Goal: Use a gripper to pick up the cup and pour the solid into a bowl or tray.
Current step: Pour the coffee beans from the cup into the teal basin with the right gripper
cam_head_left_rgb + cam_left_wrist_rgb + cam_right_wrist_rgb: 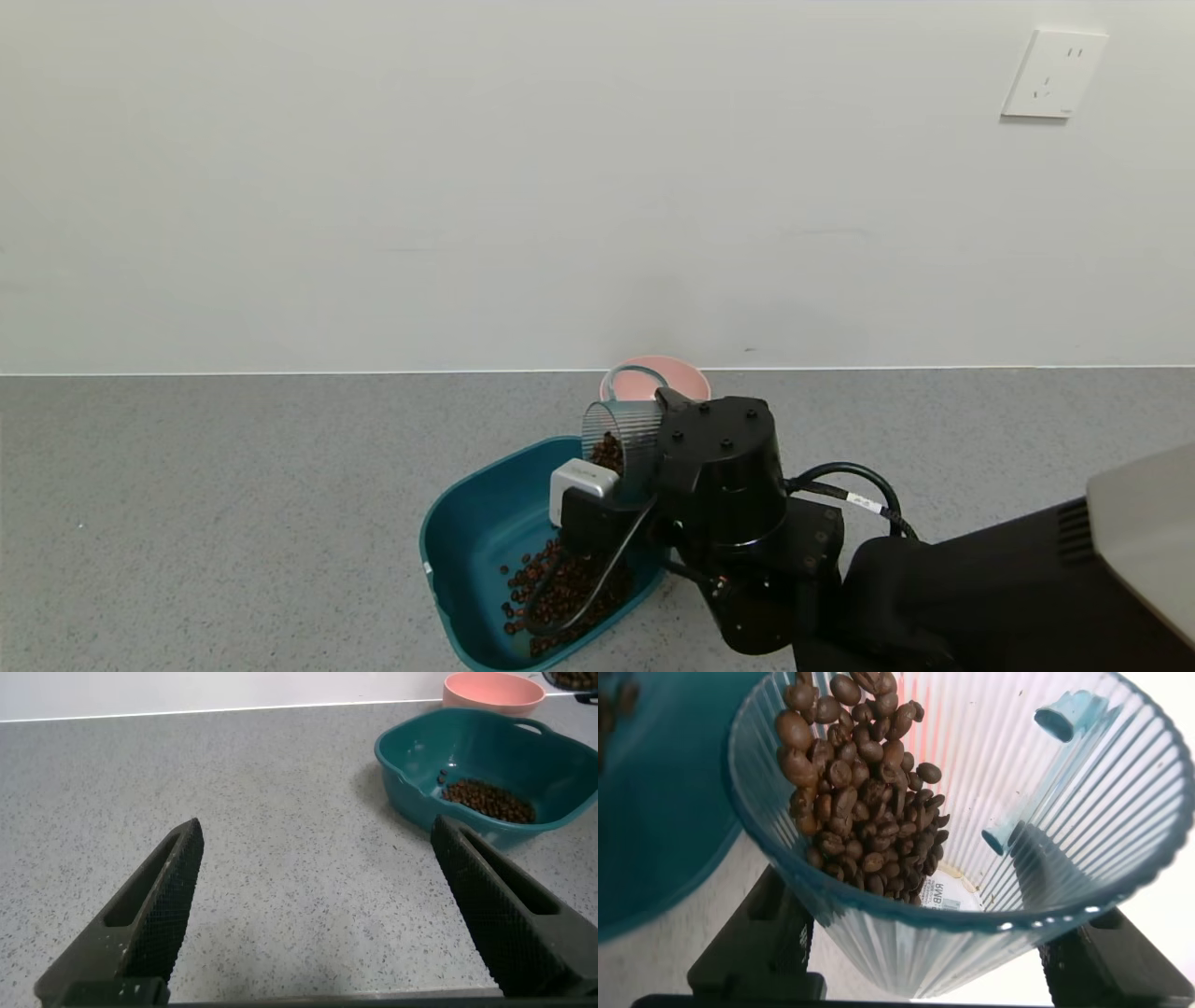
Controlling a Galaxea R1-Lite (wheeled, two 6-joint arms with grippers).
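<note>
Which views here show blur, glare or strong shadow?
Head view: even light, only a soft shadow on the wall behind the cup. Left wrist view: near fingers soft, tub sharp. Right wrist view: beans crisp, the tub blurred, white background washed out.

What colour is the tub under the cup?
Dark teal tub, clearest in the left wrist view.

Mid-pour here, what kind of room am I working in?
Probably a lab or test bench made up like a kitchen counter: a speckled grey countertop against a bare white wall with a wall socket, holding only the teal tub and a pink bowl.
</note>
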